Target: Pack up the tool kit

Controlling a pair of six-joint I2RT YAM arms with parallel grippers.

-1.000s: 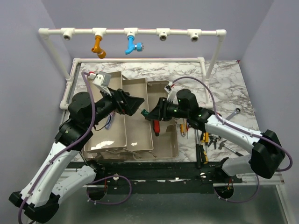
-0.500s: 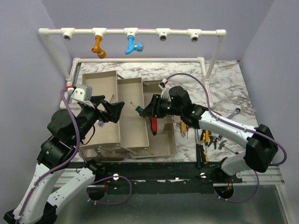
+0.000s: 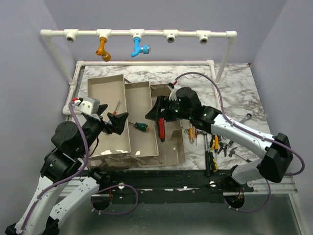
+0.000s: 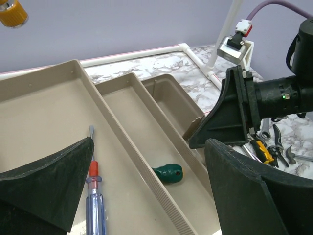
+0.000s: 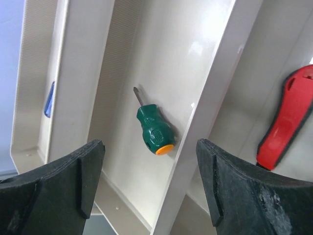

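The toolbox (image 3: 138,98) stands open on the marble counter (image 3: 234,93), a little to the left of the middle. It shows three beige compartments side by side. A small green screwdriver (image 5: 155,132) lies on the floor of the middle tray, with its tip toward 9 o'clock in the top view. A screwdriver with a blue handle (image 4: 94,196) lies in the left tray, and a tool with a red handle (image 5: 286,117) lies in the right compartment.

The right claw (image 3: 156,113) hangs above the wall between the middle and right compartments. Its fingers stand wide apart and hold nothing; the green screwdriver is under it, not touched. The left claw (image 3: 119,120) is also wide open and empty, over the right part of the left tray, about 9 o'clock from the green screwdriver.

More loose tools (image 3: 213,143) wait on the counter at about 4 o'clock from the box. They are too small to name surely, but they seem to be pliers and screwdrivers with yellow and black handles.

I judge these tools light and stiff. Their round plastic handles are smooth and may roll or slip, and the thin metal parts lie flat on the counter. The best hold is probably across the thick handle, near its middle. The trays are thin plastic and could shift if pushed.
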